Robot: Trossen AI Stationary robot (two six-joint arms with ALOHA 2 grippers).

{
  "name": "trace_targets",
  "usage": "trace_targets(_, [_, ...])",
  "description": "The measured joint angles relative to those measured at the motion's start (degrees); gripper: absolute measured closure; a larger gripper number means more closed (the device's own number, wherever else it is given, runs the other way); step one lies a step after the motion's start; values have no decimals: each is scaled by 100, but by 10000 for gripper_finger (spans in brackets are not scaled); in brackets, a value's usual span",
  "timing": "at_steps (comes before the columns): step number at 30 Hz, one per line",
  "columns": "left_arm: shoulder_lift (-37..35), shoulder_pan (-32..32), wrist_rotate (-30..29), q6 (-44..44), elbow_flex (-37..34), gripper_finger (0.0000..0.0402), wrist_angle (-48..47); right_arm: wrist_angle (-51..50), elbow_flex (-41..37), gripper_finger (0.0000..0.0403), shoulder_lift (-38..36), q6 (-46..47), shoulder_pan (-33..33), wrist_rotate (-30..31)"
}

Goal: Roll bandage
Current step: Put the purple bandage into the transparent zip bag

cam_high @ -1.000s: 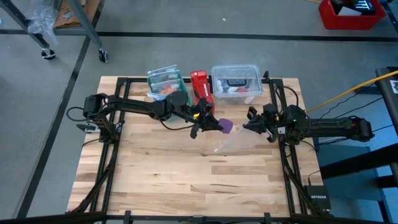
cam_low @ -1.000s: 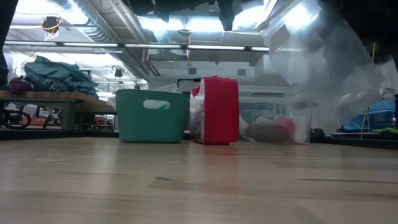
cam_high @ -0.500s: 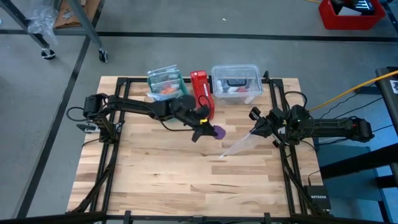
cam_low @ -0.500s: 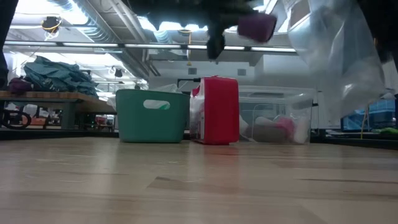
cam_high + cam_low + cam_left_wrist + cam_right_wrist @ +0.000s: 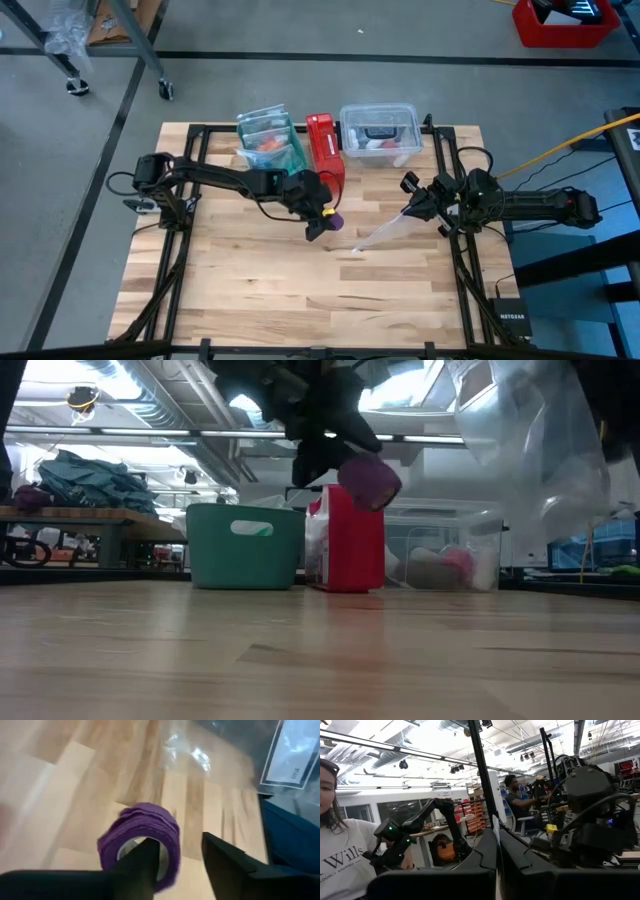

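Note:
The bandage [image 5: 142, 837] is a small purple coil with a pale hollow core. It hangs in the air below my left gripper [image 5: 180, 845], above the middle of the table [image 5: 250, 290]. That gripper is open and points slantwise down. In the low view the bandage [image 5: 370, 478] shows well clear of the wood. My right gripper [image 5: 408, 205] is at the table's right and is shut on a clear plastic bag [image 5: 385, 228]. My left gripper has one finger [image 5: 142, 865] at the coil's hollow core [image 5: 131, 845], and the coil's wall surrounds that fingertip. The other finger stands apart from the coil. The coil hangs clear of the table. My right gripper pinches the bag's upper edge [image 5: 495, 827] between its two shut fingers. The bag hangs slack from it toward the table's middle.
A green bin [image 5: 265, 135], a red box [image 5: 325, 145] and a clear tub [image 5: 380, 130] line the far edge. The near half of the table is bare wood. People show in the room beyond in the right wrist view.
My left gripper has gone down and toward the table's left and near edges. It has tipped its fingers downward and has opened. The bandage has come down with it and stays off the table. The bag in my right gripper has turned from spread out to narrow.

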Motion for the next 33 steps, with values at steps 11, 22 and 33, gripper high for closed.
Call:
trace_targets(11, [2,-353,-158,173,0,191,362,-36,0,398,2,-4,0,2])
trace_targets(22, [9,-323,-163,151,-4,202,1554,-34,0,398,0,-4,-2,153])
trace_targets(33, [9,-307,-307,235,-4,208,2611,-33,0,398,2,-4,-4,529])
